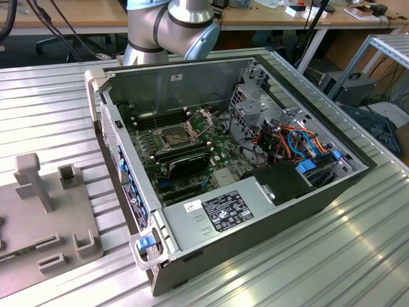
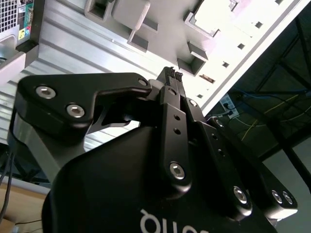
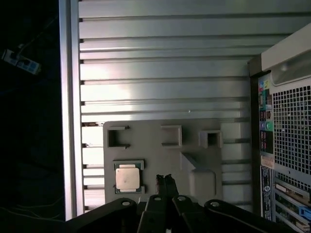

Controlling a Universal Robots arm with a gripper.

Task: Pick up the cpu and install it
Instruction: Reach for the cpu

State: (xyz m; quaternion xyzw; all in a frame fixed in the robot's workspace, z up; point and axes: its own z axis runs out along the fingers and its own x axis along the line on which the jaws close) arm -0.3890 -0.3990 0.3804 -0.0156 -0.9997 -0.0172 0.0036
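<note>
The cpu (image 3: 128,177), a small silver-grey square, lies flat in a square recess of the grey fixture plate (image 3: 146,145) in the first wrist view. My gripper (image 3: 165,178) hovers above the plate beside the cpu, apart from it, its two black fingers pressed together and holding nothing. The second wrist view has the same shut gripper (image 2: 172,73) over the plate's raised blocks (image 2: 129,14). In the exterior view the dark square socket (image 1: 176,135) sits on the motherboard inside the open computer case (image 1: 307,198), with its metal frame hinged up.
The robot arm (image 1: 172,25) stands behind the case. The fixture plate (image 1: 45,217) with upright posts lies on the ribbed metal table (image 1: 358,256) at the exterior view's left. A black graphics card (image 1: 188,165), cables and a power supply fill the case. The table's edge (image 3: 68,121) runs close to the plate.
</note>
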